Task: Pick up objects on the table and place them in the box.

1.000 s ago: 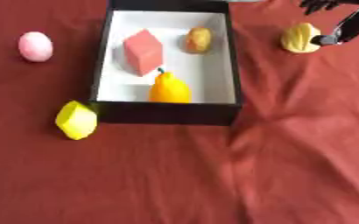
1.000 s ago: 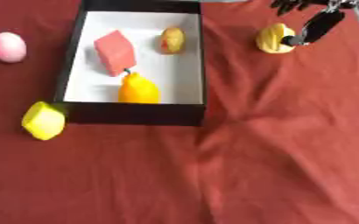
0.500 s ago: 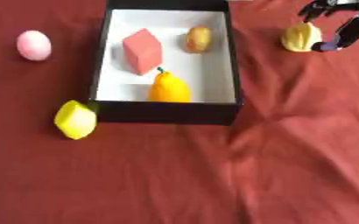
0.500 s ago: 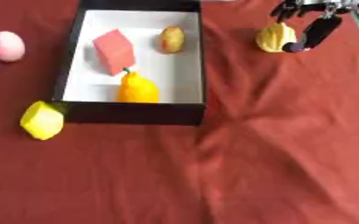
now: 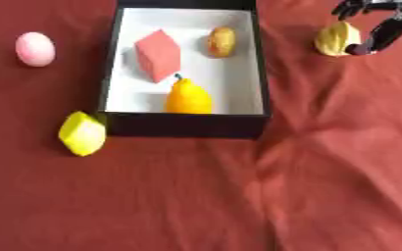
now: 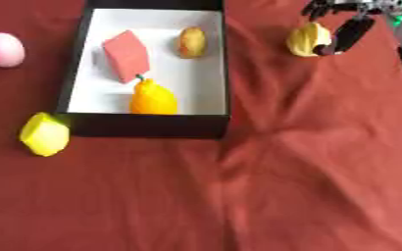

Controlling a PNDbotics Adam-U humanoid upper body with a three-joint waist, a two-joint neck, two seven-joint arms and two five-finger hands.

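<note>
Three things already lie inside the box (image 5: 114,63), which sits in the upper middle of the frame on a red cloth (image 5: 238,196): a pinkish-red block (image 5: 157,54) toward its left, a small brownish potato-shaped thing (image 5: 221,41) toward its upper right, and an orange pear-like fruit (image 5: 188,97) near its front wall. Outside, a pink egg (image 5: 35,49) rests at the upper left, well apart from the box. A yellow faceted lump (image 5: 83,133) lies just beside the box's lower left corner. At the upper right a pale yellow fruit (image 5: 337,39) sits on the cloth, and the right hand (image 5: 378,24) reaches in from the top right corner with its fingers arched over and around it. One dark fingertip (image 5: 355,49) ends at the fruit's right side. Whether it actually grips the fruit I cannot tell. No left hand shows.
</note>
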